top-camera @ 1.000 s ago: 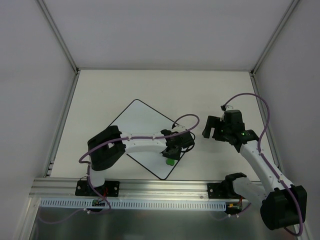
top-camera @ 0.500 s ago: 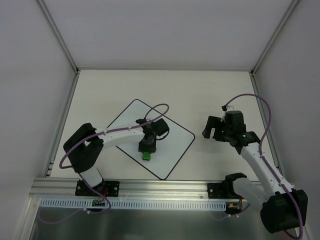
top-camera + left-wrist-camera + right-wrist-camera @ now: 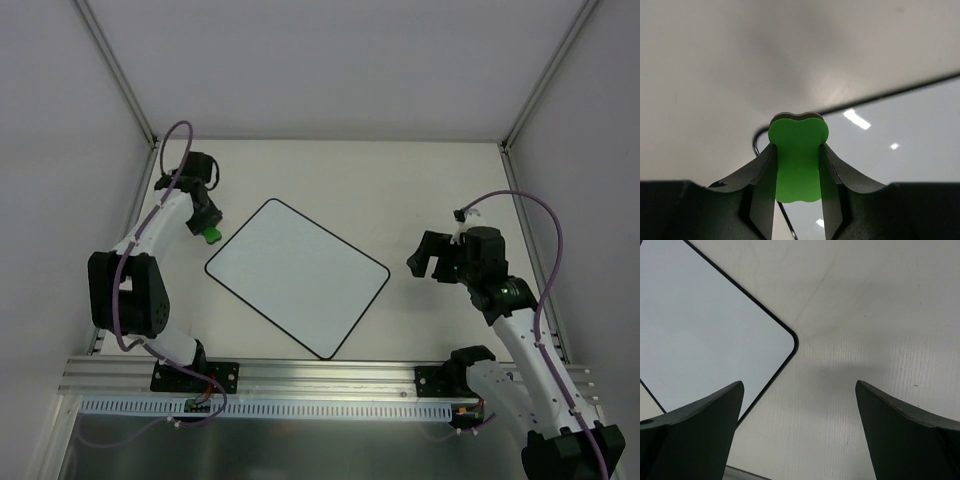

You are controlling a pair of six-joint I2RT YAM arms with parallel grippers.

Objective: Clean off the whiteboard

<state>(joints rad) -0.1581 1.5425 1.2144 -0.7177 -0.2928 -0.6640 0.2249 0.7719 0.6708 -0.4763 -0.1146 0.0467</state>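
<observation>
Top external view: the whiteboard (image 3: 297,277) lies flat at the centre of the table (image 3: 430,180), turned diamond-wise, its surface plain white. At 10 o'clock from it, just beyond the left corner, the left gripper (image 3: 208,230) clamps the green eraser (image 3: 212,236). At 3 o'clock, near the right corner, the right gripper (image 3: 432,262) has its jaws spread wide, holding nothing.

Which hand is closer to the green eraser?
Left. The left hand grips the green eraser beside the whiteboard, off its left edge; the right hand hangs open past its right corner.
</observation>
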